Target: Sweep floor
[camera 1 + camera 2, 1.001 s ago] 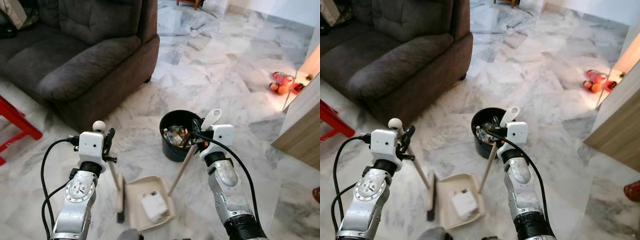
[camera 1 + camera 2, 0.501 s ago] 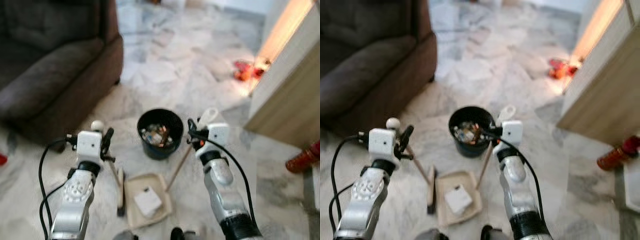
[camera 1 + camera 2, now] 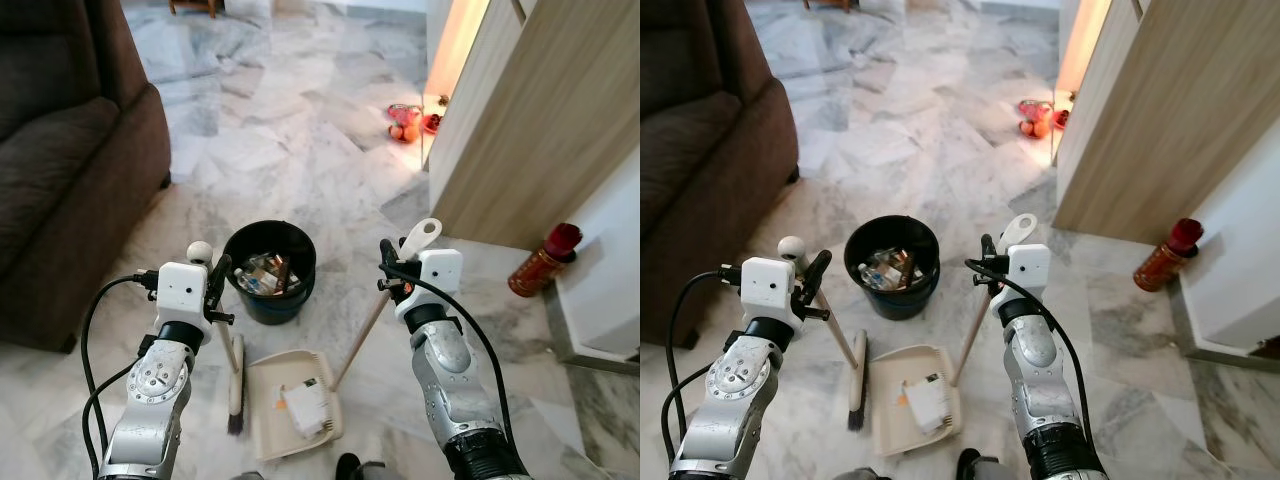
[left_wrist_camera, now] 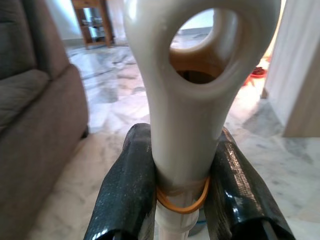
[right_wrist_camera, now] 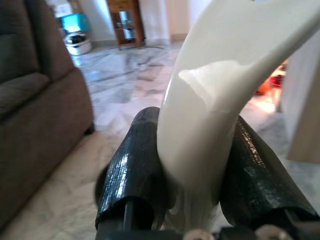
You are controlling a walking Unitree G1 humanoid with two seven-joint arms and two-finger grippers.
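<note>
Two tools in play: broom (image 3: 236, 385), cream handle w/ ball end, dark bristles on the marble floor (image 3: 300, 150), and cream dustpan (image 3: 290, 405) holding white paper scrap (image 3: 306, 408), its wooden stick rising to a looped cream grip. Left gripper (image 4: 180, 195) clamped on broom handle; right gripper (image 5: 200, 175) clamped on dustpan grip. Black bin (image 3: 268, 272), full of rubbish, sits just beyond dustpan. Dark sofa (image 3: 60, 190) at floor's left edge, wood panel (image 3: 530, 130) & red bottle (image 3: 543, 260) at right; open floor ahead btwn them.
</note>
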